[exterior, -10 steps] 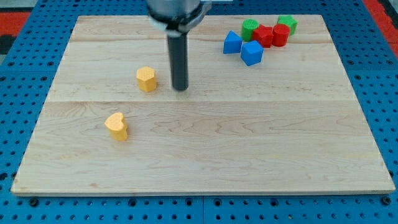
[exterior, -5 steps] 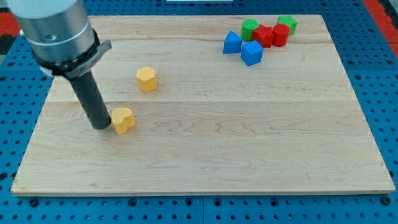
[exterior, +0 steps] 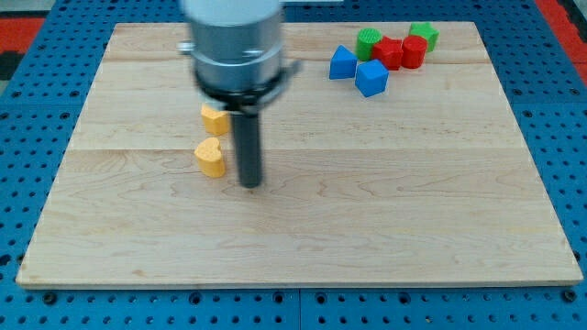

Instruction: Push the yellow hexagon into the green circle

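Note:
The yellow hexagon (exterior: 214,119) sits left of the board's middle, partly hidden behind the arm's grey body. A yellow heart block (exterior: 210,157) lies just below it. My tip (exterior: 249,184) rests on the board just right of the yellow heart, slightly lower, a small gap apart. The green circle (exterior: 369,40) sits at the view's top right, at the left end of a cluster of blocks.
The top-right cluster holds a second green block (exterior: 423,35), two red blocks (exterior: 388,50) (exterior: 413,51) and two blue blocks (exterior: 343,63) (exterior: 371,78). The wooden board (exterior: 385,211) lies on a blue pegboard.
The yellow heart has moved up and right, now close under the yellow hexagon. My tip went from the heart's left side to its right side. The hexagon stayed put.

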Controlling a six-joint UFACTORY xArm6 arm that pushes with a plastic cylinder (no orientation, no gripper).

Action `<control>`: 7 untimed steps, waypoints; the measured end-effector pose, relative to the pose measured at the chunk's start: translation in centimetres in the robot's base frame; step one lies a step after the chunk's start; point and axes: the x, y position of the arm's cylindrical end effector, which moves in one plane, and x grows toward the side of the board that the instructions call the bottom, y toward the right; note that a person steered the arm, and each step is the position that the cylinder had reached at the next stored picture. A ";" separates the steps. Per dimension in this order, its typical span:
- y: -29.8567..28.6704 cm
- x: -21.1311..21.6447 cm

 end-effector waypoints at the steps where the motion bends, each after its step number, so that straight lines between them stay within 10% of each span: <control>1: -3.2 -3.4; 7: 6.5 -18.9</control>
